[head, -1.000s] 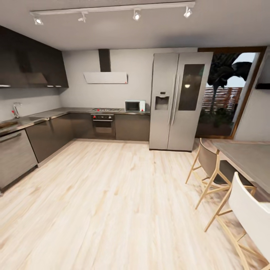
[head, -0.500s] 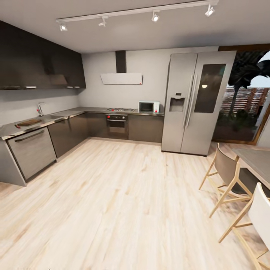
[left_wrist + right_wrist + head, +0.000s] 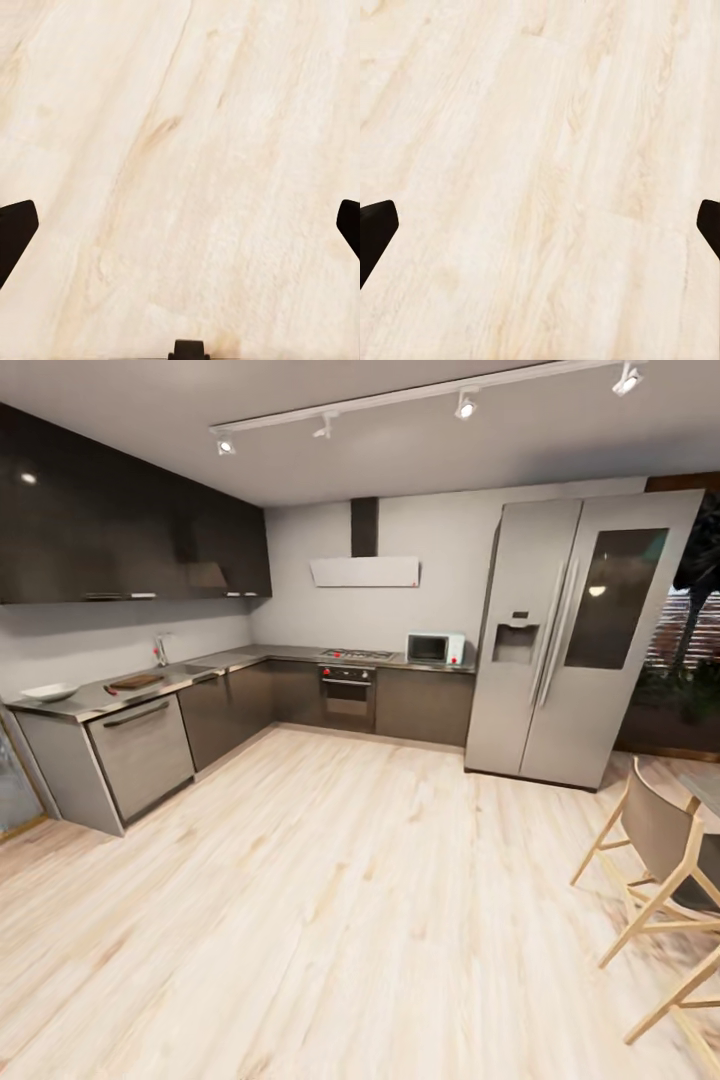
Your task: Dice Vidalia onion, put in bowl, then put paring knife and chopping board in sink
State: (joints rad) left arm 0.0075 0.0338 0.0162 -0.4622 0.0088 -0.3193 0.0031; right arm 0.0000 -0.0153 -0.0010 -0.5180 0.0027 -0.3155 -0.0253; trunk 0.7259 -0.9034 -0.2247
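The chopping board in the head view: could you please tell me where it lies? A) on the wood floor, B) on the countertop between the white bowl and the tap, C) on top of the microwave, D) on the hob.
B: the chopping board lies on the countertop, with the bowl on one side and the tap on the other.

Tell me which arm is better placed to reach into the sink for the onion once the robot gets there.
Left, tentatively. The sink and chopping board lie far off on the countertop, at the head view's left, the robot's left side. Both grippers, left gripper and right gripper, hang open over bare floor, so neither is committed.
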